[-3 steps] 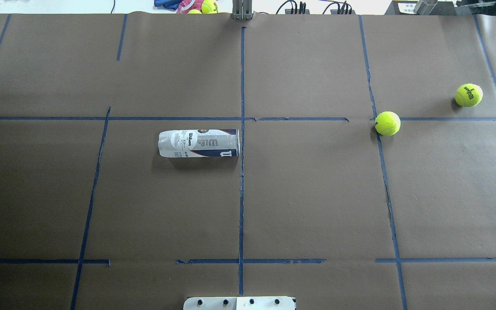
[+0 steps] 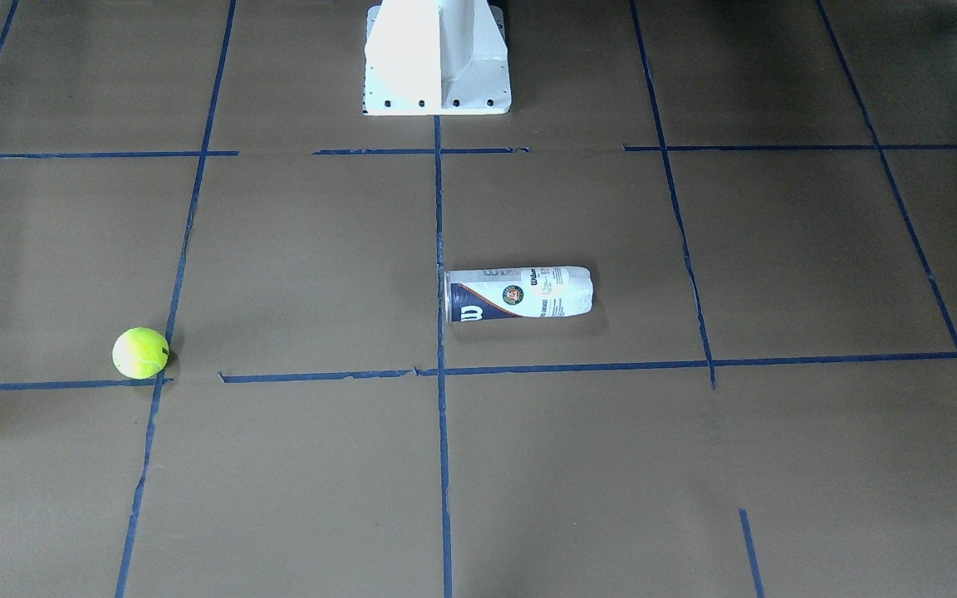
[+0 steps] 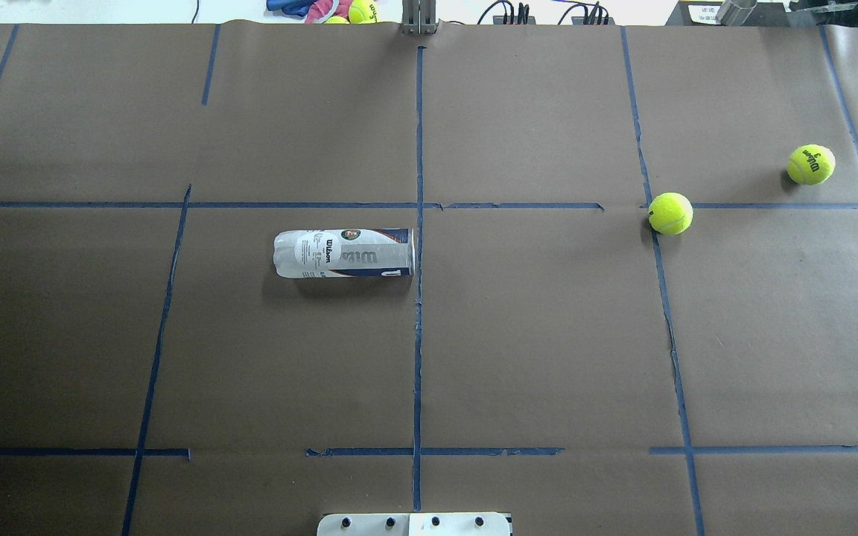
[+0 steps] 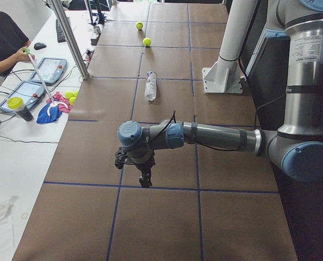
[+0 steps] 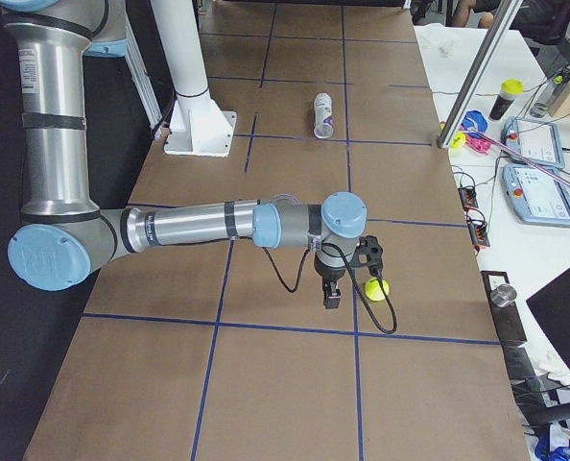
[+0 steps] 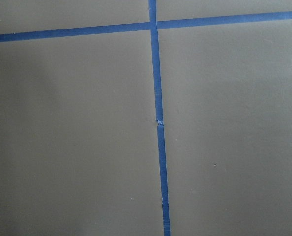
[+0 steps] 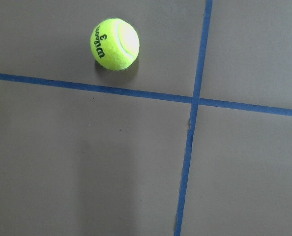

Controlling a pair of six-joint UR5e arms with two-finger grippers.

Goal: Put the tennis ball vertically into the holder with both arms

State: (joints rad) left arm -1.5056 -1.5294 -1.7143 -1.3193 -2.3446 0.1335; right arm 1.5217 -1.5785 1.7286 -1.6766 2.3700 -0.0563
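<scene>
The holder (image 3: 343, 253) is a clear Wilson can with a white and navy label. It lies on its side left of the centre tape line, and it also shows in the front view (image 2: 518, 293) and the left view (image 4: 150, 86). Two yellow tennis balls lie at the right, one on a tape line (image 3: 670, 214) and one farther out (image 3: 810, 164). The right wrist view shows one ball (image 7: 114, 44). My left gripper (image 4: 145, 176) hangs over bare paper, far from the can. My right gripper (image 5: 331, 296) hangs beside a ball (image 5: 376, 288). Whether either gripper is open or shut I cannot tell.
The white pedestal (image 2: 437, 58) stands at the table's robot side. More balls (image 3: 360, 10) and cloth lie past the far edge. An operator (image 4: 4, 43) sits at a side table with tablets. Metal posts (image 5: 472, 77) stand along the far edge.
The can has rolled slightly toward the robot's side; its label has turned. The two balls have not moved.
</scene>
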